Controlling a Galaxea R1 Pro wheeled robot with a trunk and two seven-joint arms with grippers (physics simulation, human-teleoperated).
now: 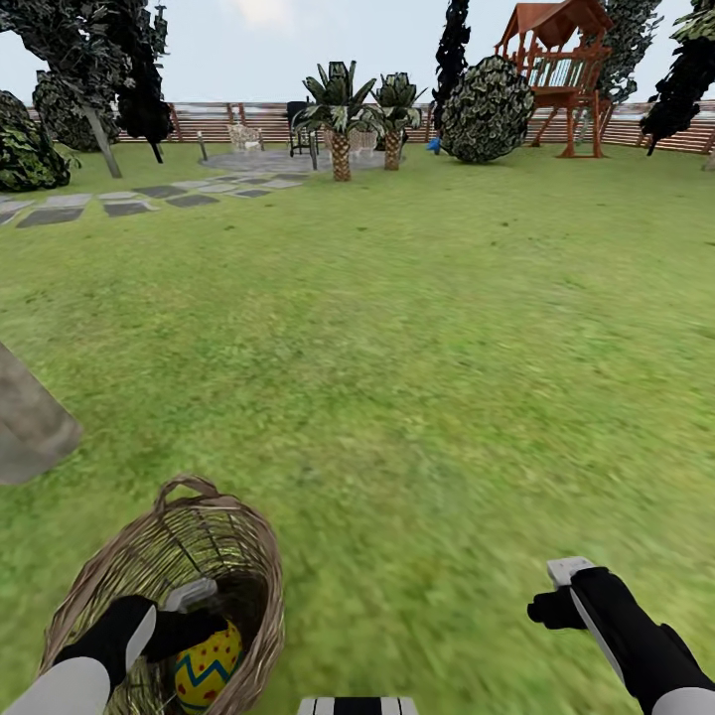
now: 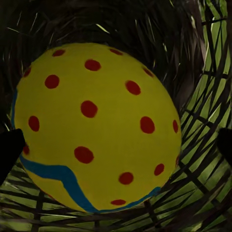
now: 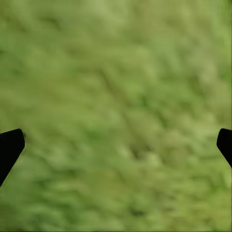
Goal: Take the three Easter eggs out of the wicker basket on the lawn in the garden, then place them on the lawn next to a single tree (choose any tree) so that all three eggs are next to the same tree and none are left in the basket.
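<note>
A wide lawn (image 1: 417,348) runs back to a wooden fence, with two short palms (image 1: 343,114), a stone path (image 1: 149,194), a round bush (image 1: 487,109) and a red wooden play tower (image 1: 561,70) at the far side. A grey-brown trunk (image 1: 30,422) stands at the left edge. The wicker basket (image 1: 253,556) sits on the grass near it. The left gripper (image 2: 116,145) reaches inside the basket, its jaws wide apart on either side of a yellow Easter egg (image 2: 96,125); whether they touch it is unclear. The right gripper (image 3: 116,142) hangs over bare grass, jaws spread wide, holding nothing.
</note>
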